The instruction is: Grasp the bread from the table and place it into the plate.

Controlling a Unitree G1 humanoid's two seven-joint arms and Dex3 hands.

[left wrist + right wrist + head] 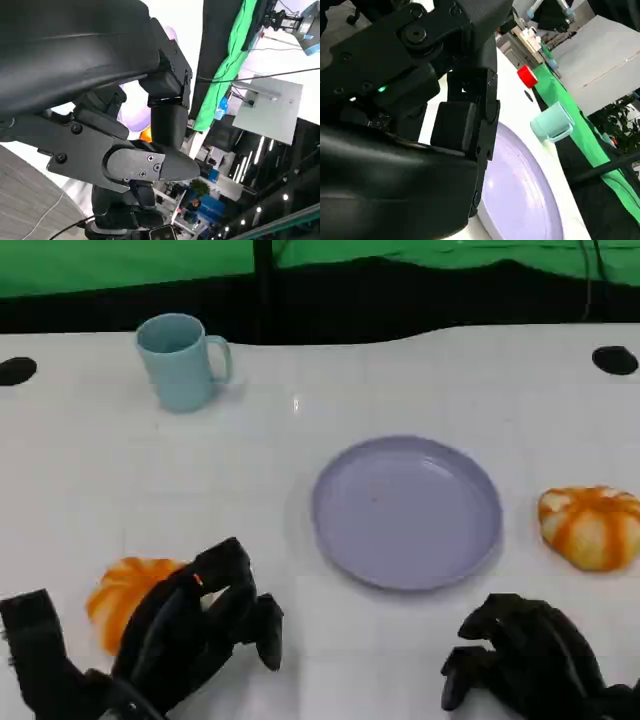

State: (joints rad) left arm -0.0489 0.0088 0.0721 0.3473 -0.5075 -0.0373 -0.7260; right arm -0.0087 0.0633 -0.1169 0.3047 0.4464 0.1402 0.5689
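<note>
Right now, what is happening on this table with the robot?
A humanoid robot is working at a white table. Its task is to put bread on the purple plate, which has nothing on it yet. Two orange bread pieces lie on the table: one partly behind the left hand, another to the right of the plate. The left hand hovers by the near bread with fingers curled, holding nothing. The right hand sits low with fingers curled. A blue mug stands at the back.

mug (182,361): light blue, upright, far left, handle to right | black discs (614,360): far left and far right table edges | backdrop (120,265): green
</note>
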